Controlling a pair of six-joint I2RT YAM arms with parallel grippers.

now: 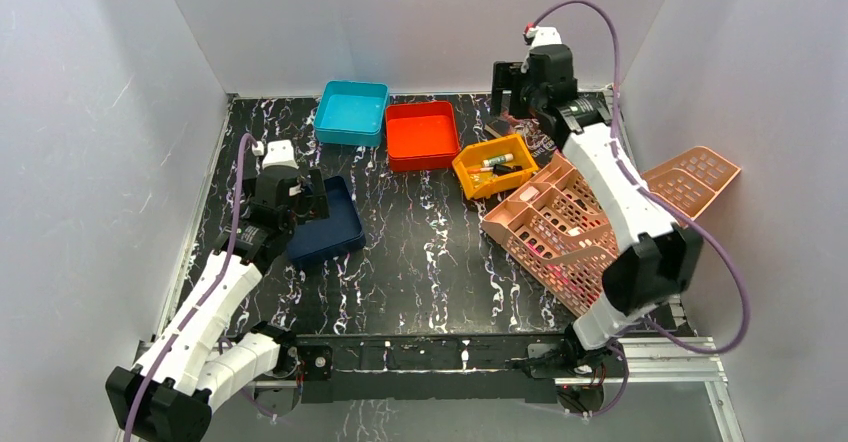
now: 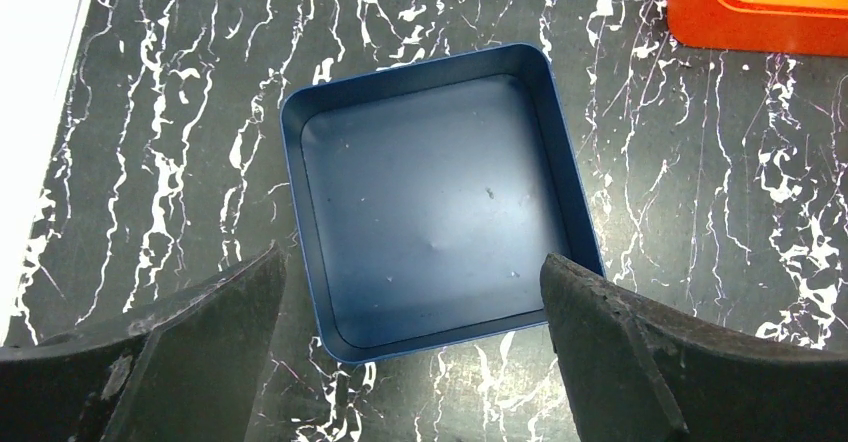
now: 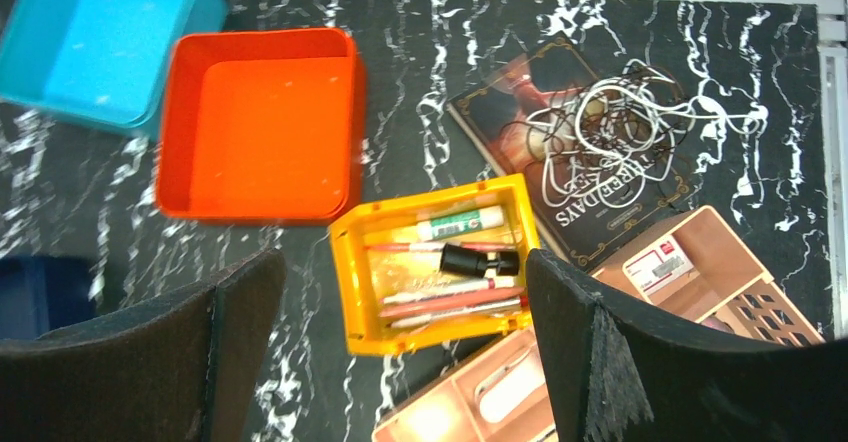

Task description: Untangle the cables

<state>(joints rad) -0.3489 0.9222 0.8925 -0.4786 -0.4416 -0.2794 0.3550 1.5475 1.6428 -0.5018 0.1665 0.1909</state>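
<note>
Lying tangled, the cables [image 3: 610, 127] rest on a book [image 3: 585, 230] — "THREE DAYS".

A: Fixed camera, high above the near edge, looks down and forward over the whole marbled table [image 1: 420, 262].
B: Left wrist view points straight down, close over the navy tray [image 2: 440, 202] — right wrist view sits higher, sharing the red tray [image 3: 260, 112] with both.

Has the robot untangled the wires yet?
Nothing is done yet: the cables lie in one knotted heap on a book. Nothing is in hand: the left gripper is open over a navy tray, and the right gripper is open and empty too. All the untangling is left.
</note>
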